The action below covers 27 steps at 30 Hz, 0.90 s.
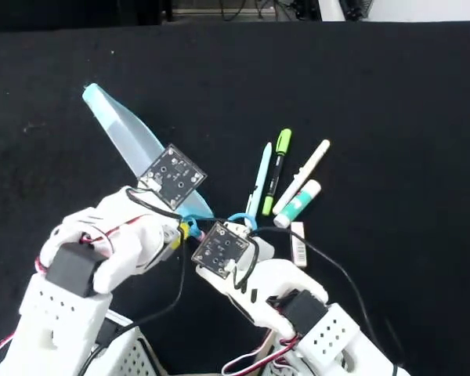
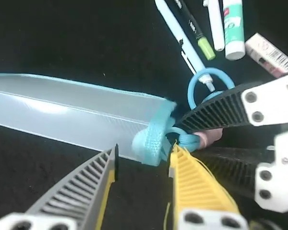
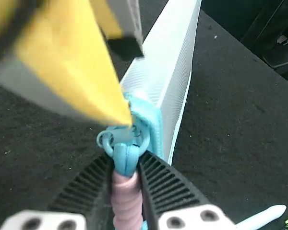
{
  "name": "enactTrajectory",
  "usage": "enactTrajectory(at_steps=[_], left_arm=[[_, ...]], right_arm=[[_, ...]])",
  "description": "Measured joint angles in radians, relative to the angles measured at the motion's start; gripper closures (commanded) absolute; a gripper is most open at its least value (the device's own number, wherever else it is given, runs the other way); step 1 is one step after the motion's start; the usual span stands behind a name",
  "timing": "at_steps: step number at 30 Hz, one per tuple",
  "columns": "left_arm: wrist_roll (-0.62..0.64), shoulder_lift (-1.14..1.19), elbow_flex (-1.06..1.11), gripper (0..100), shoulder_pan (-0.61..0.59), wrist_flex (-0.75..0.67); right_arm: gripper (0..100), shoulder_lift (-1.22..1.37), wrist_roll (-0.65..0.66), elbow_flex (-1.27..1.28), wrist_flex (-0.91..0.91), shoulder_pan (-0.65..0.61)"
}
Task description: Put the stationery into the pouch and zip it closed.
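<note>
High view: black table (image 1: 392, 94), with wide free room on its far and right sides. One pale blue see-through pouch (image 1: 125, 133) lies on a diagonal, its near end lifted, and two arms meet at that end. Five loose items are fanned just right of that end, none in the pouch: blue pen (image 1: 259, 178), green-capped marker (image 1: 276, 171), white pen (image 1: 301, 176), white-and-teal tube (image 1: 299, 202), small white block (image 1: 298, 244). Left wrist view: left gripper (image 2: 144, 152) has one grey and one yellow ribbed finger, jaws apart astride the pouch's woven end tab (image 2: 153, 136); the yellow tip touches it. Right wrist view: right gripper (image 3: 126, 160) has black ribbed fingers clenched on the blue zip pull (image 3: 117, 143) and a pink cord (image 3: 127, 201).
</note>
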Motion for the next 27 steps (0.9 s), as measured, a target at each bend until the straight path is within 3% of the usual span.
enactTrajectory(at_steps=[20,25,27], left_arm=[[-0.005,-0.006,0.147,82,0.003,-0.222],[-0.005,-0.006,0.149,97,0.000,-0.222],[-0.005,-0.006,0.149,96,0.002,-0.222]], right_arm=[[98.8,0.000,-0.002,0.000,0.000,0.003],[98.8,0.000,-0.003,0.000,0.000,0.003],[98.8,0.000,-0.003,0.000,0.000,0.005]])
